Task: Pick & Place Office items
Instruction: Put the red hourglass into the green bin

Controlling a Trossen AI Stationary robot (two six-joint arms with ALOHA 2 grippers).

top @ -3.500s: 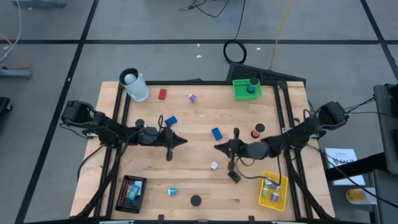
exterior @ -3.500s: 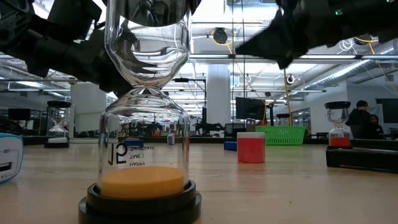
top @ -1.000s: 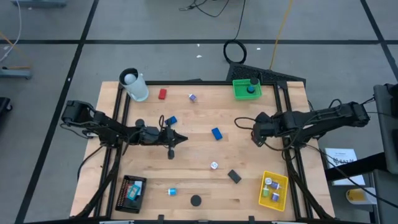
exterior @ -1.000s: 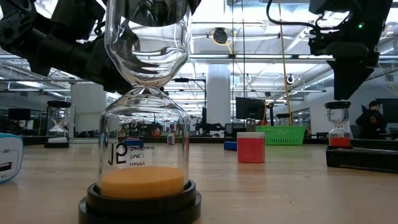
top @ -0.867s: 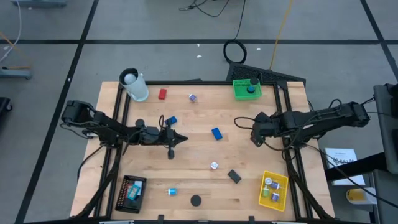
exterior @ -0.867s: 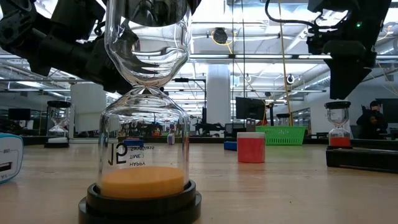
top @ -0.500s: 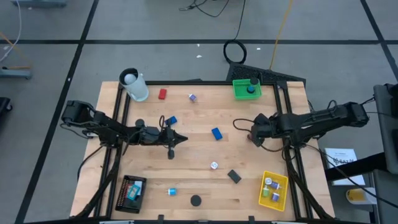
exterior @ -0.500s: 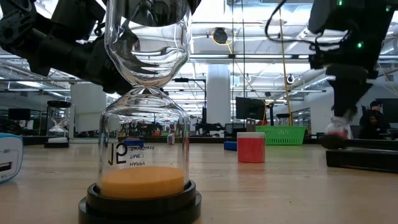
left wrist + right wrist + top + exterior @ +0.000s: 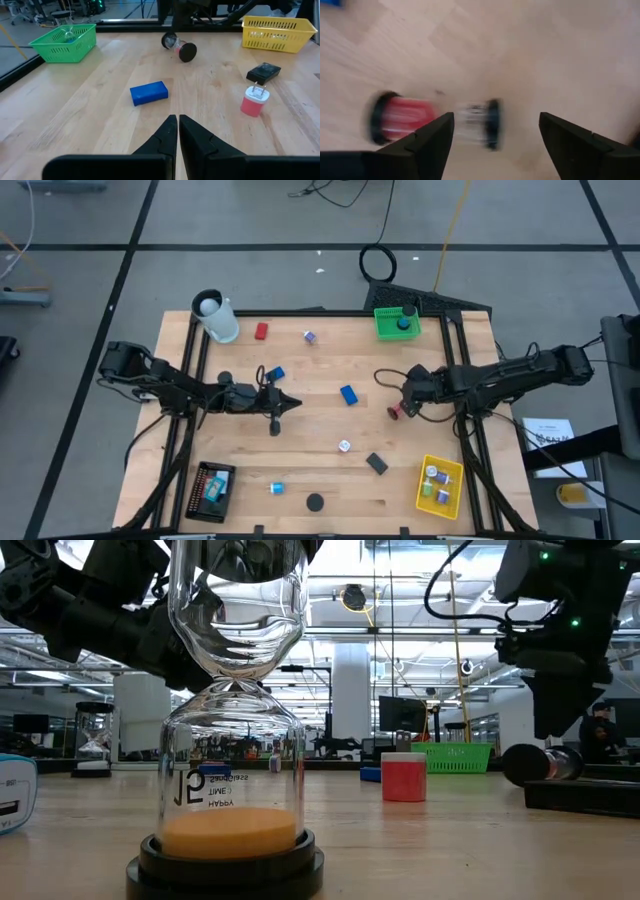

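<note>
A red sand timer (image 9: 397, 411) lies on its side on the table right of centre, blurred in the right wrist view (image 9: 435, 122). My right gripper (image 9: 408, 398) hangs open just above it, one finger over it. A gap shows under the gripper in the low view (image 9: 558, 690). My left gripper (image 9: 290, 405) waits shut left of centre. Office items lie loose: a blue block (image 9: 149, 93), a second blue block (image 9: 275, 373), a red block (image 9: 261, 331), a black block (image 9: 376, 463), a small white piece (image 9: 344, 446), a teal piece (image 9: 277, 488).
A green tray (image 9: 397, 323) stands at the far right, a yellow tray (image 9: 440, 485) at the near right, a black mesh tray (image 9: 212, 485) at the near left and a white cup (image 9: 215, 315) at the far left. An orange sand timer (image 9: 232, 740) stands upright near the front edge.
My right gripper has come down over the red sand timer, shifted well toward the table's right. The timer, upright a second ago, has tipped over and now lies on its side, slightly nearer the front-left.
</note>
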